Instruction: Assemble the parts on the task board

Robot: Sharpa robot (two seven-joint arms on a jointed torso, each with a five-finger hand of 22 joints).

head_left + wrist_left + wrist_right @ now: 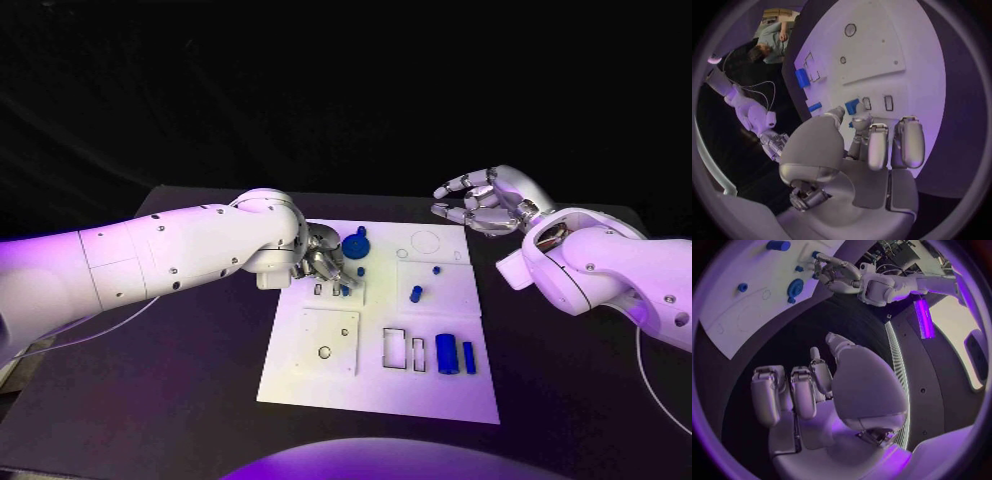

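Left hand (320, 262), seen from the head camera, reached in from the left of the frame and hung over the upper left part of the white task board (378, 385), its fingertips pointing down at two small slots and reaching for a small blue part (345, 290) at the plate. Beside it, toward the frame's centre, lay a round blue part with a stem (355, 245). A short blue peg (415, 294) stood mid-board, with a tiny blue dot (437, 269) above it. Near the lower right of the board two blue bars (456, 355) lay side by side, next to two empty rectangular slots. The right hand (486, 202) hovered off the board's upper right corner over the black table (173, 400), fingers loosely curled apart and holding nothing.

From the left wrist camera, the left hand (873, 142) filled the lower middle of the frame, its fingertips still part open near a small blue part (852, 106) just beside two narrow slots in the board (879, 55). Two more blue pieces (802, 78) showed at the board's edge at the frame's left.

From the right wrist camera, the right hand (804, 390) took the lower middle, fingers curled apart over dark table, empty. The board (748, 315) sat at the upper left, carrying the round blue part (795, 288), and the left hand (832, 272) worked near the top centre.
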